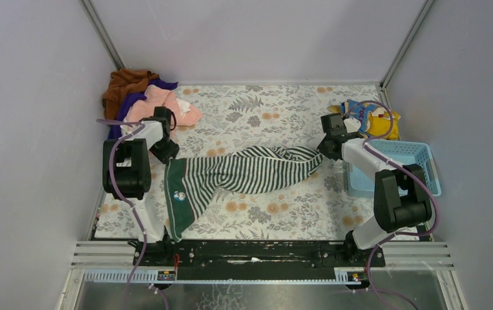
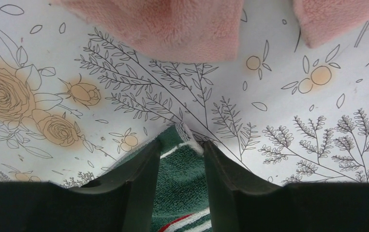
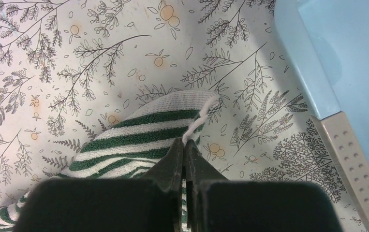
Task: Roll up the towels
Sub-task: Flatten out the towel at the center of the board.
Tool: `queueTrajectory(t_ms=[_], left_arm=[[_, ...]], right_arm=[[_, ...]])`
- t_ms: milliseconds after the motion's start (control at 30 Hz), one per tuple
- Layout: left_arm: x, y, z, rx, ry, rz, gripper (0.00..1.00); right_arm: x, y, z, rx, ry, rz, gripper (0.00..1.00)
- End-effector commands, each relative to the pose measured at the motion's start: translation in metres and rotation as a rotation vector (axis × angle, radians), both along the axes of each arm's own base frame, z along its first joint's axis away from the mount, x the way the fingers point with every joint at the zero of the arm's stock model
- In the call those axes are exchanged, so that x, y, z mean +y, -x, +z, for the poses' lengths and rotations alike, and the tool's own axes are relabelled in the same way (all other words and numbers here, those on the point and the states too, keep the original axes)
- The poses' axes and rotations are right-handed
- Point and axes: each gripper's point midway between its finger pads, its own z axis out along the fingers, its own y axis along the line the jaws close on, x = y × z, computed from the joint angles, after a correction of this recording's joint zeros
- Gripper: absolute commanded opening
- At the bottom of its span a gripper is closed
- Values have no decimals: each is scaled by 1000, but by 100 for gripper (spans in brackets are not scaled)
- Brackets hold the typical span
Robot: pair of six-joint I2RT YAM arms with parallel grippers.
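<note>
A green-and-white striped towel lies stretched across the floral table between both arms, and its dark green left end trails toward the near edge. My left gripper stands open over the towel's far left corner. In the left wrist view that green corner lies between the spread fingers of the left gripper. My right gripper is shut on the towel's right corner. In the right wrist view the striped cloth is pinched in the right gripper, and a white thread sticks out past the tips.
A pile of brown, purple and pink towels sits at the back left; the pink one is just beyond my left fingers. A light blue basket stands beside my right arm, with yellow-and-blue cloth behind it.
</note>
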Motion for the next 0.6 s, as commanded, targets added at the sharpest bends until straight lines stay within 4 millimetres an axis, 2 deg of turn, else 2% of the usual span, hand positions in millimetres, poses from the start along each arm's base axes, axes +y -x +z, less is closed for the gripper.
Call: queueTrajectory(t_ms=[0, 233, 300, 400, 500, 567], left_arm=[[-1, 35, -34, 155, -20, -4, 34], [4, 37, -34, 173, -46, -22, 0], [8, 27, -22, 146, -57, -30, 0], [17, 5, 18, 59, -104, -49, 0], [22, -18, 72, -55, -141, -69, 0], [23, -34, 117, -164, -156, -77, 0]], right_arm=[[0, -11, 19, -62, -3, 6, 0], [2, -19, 32, -97, 2, 22, 0], [-2, -21, 37, -99, 28, 27, 0], [-10, -29, 59, -135, 84, 28, 0], [-17, -43, 104, -225, 136, 29, 0], [-24, -52, 140, -293, 178, 30, 0]])
